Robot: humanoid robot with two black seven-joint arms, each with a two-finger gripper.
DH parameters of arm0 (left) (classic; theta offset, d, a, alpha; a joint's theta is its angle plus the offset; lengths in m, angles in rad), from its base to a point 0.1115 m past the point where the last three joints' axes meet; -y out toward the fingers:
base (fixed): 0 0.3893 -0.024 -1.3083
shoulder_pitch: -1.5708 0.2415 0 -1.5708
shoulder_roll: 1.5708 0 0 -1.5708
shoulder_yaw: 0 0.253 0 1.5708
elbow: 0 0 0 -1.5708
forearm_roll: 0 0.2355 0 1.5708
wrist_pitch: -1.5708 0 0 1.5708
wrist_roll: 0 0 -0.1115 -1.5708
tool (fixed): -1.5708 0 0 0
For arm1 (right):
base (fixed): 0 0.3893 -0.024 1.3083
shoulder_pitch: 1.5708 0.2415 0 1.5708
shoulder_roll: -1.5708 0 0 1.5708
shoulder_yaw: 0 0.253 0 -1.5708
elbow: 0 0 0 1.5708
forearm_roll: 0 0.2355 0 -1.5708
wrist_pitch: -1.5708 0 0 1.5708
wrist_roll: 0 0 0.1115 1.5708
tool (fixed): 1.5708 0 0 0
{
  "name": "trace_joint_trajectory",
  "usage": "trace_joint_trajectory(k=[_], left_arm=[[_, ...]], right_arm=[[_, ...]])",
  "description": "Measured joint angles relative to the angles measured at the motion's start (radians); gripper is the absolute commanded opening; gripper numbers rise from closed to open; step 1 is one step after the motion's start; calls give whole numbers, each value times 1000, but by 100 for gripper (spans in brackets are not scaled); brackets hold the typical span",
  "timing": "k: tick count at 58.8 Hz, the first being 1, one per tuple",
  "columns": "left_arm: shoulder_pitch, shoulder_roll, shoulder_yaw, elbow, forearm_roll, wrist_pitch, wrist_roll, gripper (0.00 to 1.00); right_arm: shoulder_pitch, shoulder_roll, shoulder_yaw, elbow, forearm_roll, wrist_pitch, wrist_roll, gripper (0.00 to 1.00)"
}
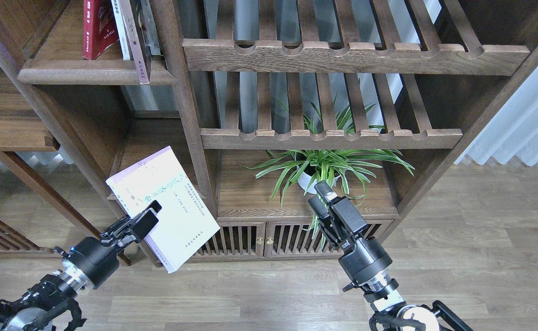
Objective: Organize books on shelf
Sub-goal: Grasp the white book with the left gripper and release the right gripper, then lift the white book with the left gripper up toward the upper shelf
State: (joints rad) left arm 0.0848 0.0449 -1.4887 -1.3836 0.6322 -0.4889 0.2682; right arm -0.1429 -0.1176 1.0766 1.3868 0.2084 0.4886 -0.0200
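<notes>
My left gripper (155, 210) is shut on the white book with a purple edge (167, 202). It holds the book tilted in the air in front of the bookcase's lower left bay, cover up. The solid dark-brown shelf (89, 73) is at the upper left. On it stand a red book (96, 27), a white-spined book (121, 32) and a leaning book (139, 46) that overhangs the lip. No yellow-green cover shows. My right gripper (320, 195) is empty, its fingers slightly apart, in front of the plant.
A potted spider plant (324, 165) stands on the cabinet top (250, 197) behind my right gripper. Two slatted shelves with scalloped rails (333, 135) cross the middle bay. An upright post (190, 119) divides the bays. There is wooden floor below and a curtain at the right.
</notes>
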Motion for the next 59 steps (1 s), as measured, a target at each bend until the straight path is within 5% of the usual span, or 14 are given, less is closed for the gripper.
trace_joint_trajectory(k=[19, 35, 59], left_arm=[[11, -34, -122, -2, 9, 0, 102, 2], [102, -45, -196, -2, -14, 1, 75, 2], [53, -45, -278, -1, -83, 1, 59, 2]], right_arm=[[8, -2, 0, -14, 14, 0, 0, 83], [17, 5, 0, -32, 14, 0, 0, 83], [29, 6, -1, -40, 14, 0, 0, 83]])
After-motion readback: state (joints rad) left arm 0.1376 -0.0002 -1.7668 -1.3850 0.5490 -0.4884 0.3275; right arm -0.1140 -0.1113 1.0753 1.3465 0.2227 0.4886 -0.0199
